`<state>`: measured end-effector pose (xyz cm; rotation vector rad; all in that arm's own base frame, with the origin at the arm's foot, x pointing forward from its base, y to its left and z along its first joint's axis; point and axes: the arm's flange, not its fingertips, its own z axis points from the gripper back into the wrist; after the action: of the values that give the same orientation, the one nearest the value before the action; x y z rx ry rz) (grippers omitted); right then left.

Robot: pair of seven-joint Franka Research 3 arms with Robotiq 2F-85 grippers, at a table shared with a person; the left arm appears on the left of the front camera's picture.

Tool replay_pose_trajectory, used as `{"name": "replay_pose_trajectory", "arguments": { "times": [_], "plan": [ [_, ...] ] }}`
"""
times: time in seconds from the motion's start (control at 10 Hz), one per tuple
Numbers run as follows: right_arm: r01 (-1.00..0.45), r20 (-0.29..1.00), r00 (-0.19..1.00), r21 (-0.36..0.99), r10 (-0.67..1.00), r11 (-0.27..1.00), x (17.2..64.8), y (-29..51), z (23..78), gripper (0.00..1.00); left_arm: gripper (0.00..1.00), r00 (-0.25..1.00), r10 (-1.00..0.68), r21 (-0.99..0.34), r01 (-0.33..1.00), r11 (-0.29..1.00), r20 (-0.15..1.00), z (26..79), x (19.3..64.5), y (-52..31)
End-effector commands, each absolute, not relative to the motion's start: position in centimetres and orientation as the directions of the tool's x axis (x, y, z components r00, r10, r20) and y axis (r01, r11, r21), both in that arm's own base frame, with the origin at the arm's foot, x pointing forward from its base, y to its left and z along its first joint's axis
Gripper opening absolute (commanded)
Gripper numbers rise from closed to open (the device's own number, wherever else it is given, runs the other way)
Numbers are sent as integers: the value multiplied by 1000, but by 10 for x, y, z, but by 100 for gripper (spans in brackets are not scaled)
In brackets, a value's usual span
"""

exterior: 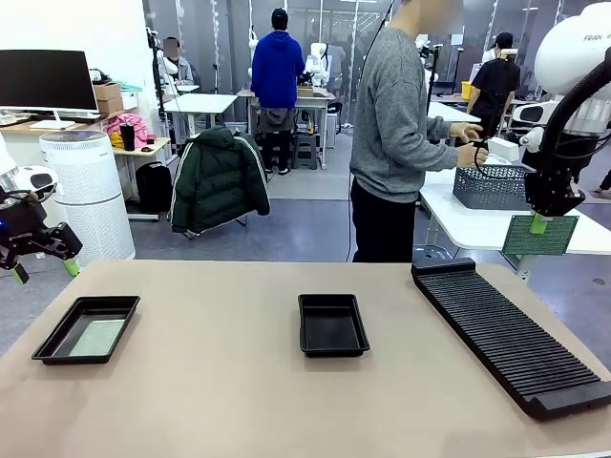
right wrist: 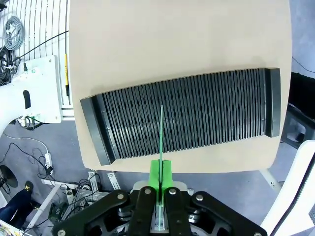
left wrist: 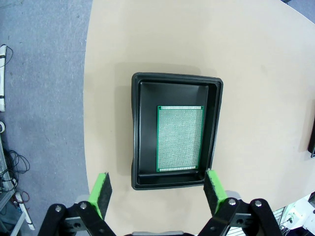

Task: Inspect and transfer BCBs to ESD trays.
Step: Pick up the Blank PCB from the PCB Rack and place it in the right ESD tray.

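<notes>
On the tabletop (exterior: 239, 401), the ribbed rack (exterior: 511, 334) runs along the right edge, one ESD tray (exterior: 50, 345) near the left edge holds a BCB (exterior: 95, 337) flat, another tray (exterior: 332, 324) sits mid-table, my right gripper (exterior: 540, 225) clamps a second BCB (exterior: 554, 237) above the rack, and my left gripper (exterior: 45, 271) hangs spread wide.

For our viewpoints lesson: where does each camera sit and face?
Front: between the arms, facing the person across the table; right jaws hold a BCB over the rack.
Left wrist: straight down on an ESD tray holding a second BCB; left jaws open.
Right wrist: down on the rack; jaws shut.
Front and right wrist share the rack.
</notes>
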<state>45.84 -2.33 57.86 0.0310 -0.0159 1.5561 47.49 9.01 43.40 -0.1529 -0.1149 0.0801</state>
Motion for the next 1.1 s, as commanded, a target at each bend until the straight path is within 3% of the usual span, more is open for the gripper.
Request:
{"name": "replay_pose_trajectory", "arguments": {
  "times": [0.0,0.5,1.0],
  "plan": [
    [-994,65,108,2,992,108,449,-13,577,2,100,990,72,-164,-51,985,125,431,474,92],
    [-929,228,366,37,902,368,426,52,568,2,100,990,72,-164,-51,985,125,431,474,92],
    [-670,327,741,304,586,677,421,121,524,2,100,990,72,-164,-51,985,125,431,474,92]
  ]
}}
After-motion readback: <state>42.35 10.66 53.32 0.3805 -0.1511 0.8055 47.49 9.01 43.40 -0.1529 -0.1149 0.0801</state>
